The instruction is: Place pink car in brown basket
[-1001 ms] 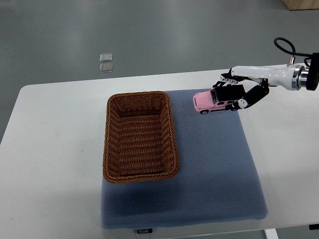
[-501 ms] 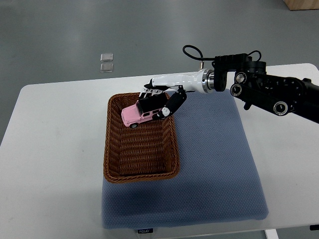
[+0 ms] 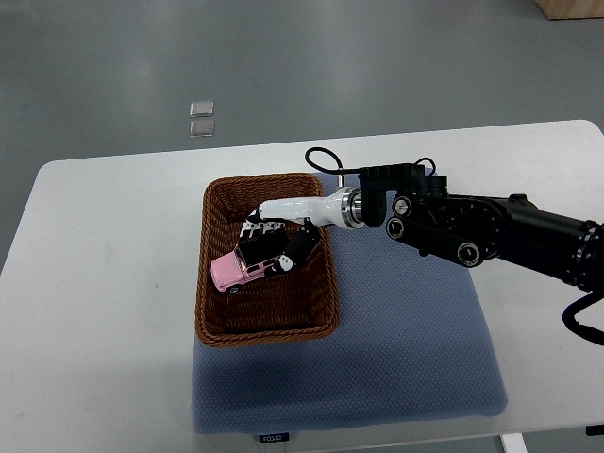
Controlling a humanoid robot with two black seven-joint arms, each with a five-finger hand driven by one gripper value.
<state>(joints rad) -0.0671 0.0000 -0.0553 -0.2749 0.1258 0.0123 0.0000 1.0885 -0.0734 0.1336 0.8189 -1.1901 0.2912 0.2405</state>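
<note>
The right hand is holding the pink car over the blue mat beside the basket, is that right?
Not quite. The top view shows the right hand holding the pink car inside the brown basket, not over the blue mat.

Right arm enters from the right picture edge: bulky black forearm with round silver fasteners, running leftward and slightly upward. A thin black cable loops over the wrist joint. Silver collar at the wrist, then a slim white section leading to the right hand (image 3: 269, 247). Hand has black-and-white segmented fingers (image 3: 253, 226), pointed down and left, curled closed around a small pink object. Left arm does not show.
</note>
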